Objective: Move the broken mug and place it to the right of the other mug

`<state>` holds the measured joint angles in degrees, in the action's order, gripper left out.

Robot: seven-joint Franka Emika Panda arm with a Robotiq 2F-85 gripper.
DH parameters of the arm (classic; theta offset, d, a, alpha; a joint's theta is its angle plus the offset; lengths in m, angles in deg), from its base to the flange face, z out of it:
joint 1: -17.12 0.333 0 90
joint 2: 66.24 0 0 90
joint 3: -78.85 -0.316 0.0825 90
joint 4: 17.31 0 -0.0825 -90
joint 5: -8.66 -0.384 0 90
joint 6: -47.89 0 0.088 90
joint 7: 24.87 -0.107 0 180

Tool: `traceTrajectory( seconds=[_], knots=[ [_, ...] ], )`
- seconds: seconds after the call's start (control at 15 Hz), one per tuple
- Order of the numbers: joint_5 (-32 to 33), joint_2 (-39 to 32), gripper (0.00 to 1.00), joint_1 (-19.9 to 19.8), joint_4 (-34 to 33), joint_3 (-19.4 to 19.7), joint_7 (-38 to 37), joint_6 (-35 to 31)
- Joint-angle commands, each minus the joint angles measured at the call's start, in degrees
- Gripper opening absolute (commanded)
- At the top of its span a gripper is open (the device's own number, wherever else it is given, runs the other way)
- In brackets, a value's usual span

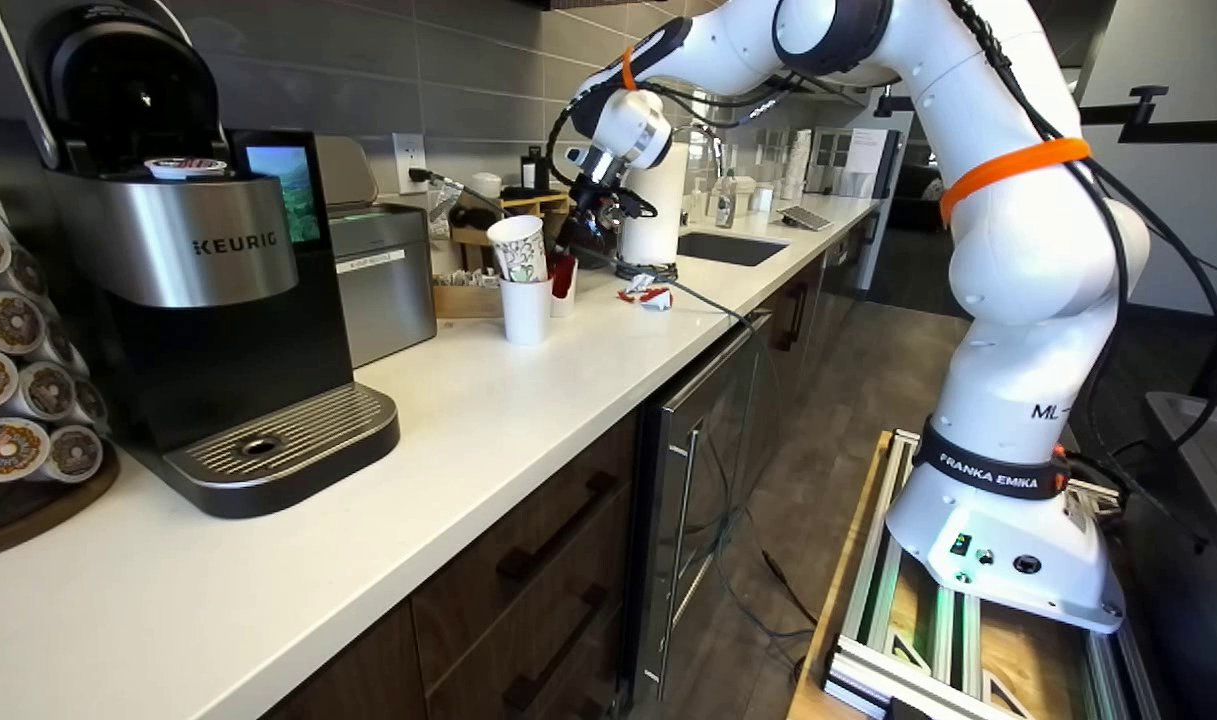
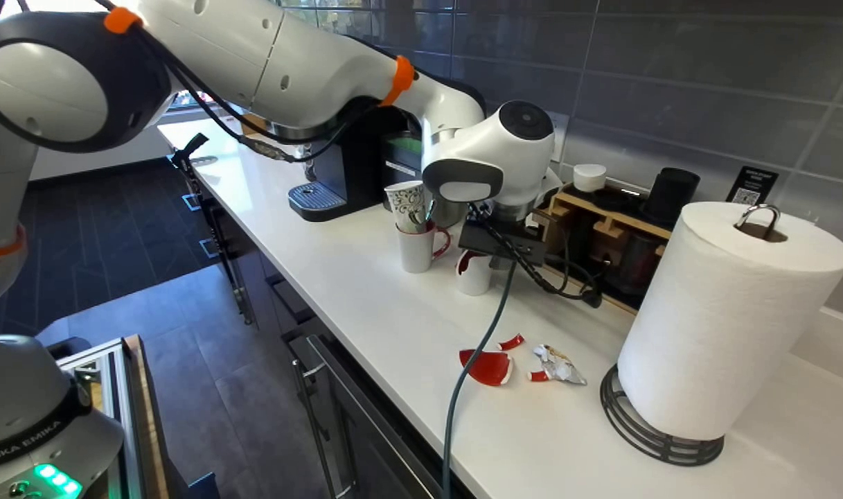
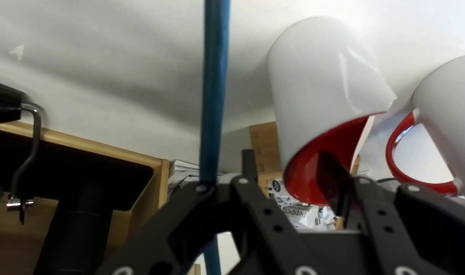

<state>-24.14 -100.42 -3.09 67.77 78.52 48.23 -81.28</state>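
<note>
The broken mug, white outside and red inside with a jagged rim, stands on the counter in both exterior views (image 1: 564,285) (image 2: 473,276). It fills the middle of the wrist view (image 3: 312,76). The other mug, white with a red handle, stands beside it in both exterior views (image 1: 526,312) (image 2: 417,251) and at the wrist view's right edge (image 3: 454,99). A patterned paper cup (image 2: 407,206) sits in it. My gripper (image 3: 289,164) is open at the broken mug's rim. One finger reaches into its mouth, the other is outside its wall. Contact cannot be told.
Red shards (image 2: 488,367) and a foil wrapper (image 2: 560,365) lie on the counter. A paper towel roll (image 2: 726,326) stands near them. A wooden organizer (image 2: 605,222) is against the wall. A blue cable (image 2: 456,402) hangs from the gripper across the counter. A coffee machine (image 1: 218,240) stands farther along.
</note>
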Motion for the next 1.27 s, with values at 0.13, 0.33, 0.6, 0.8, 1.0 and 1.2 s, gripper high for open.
traceTrajectory(
  seconds=[0.13, 0.33, 0.6, 0.8, 1.0, 1.2],
  knots=[
    [-0.32, 2.92, 0.95, -2.21, 0.94, -2.02, 0.67, 4.99],
    [-2.3, 4.79, 1.0, -3.26, 1.09, -3.05, 2.72, 9.77],
    [-6.0, 8.8, 1.0, -4.13, 2.83, -2.71, 7.05, 18.22],
    [-4.17, 12.61, 1.0, -3.17, 6.2, 0.42, 8.76, 20.7],
    [-3.49, 15.23, 1.0, -2.51, 9.21, 1.85, 14.73, 20.55],
    [-4.62, 13.66, 1.0, -1.82, 6.72, 3.08, 14.74, 20.97]
  ],
)
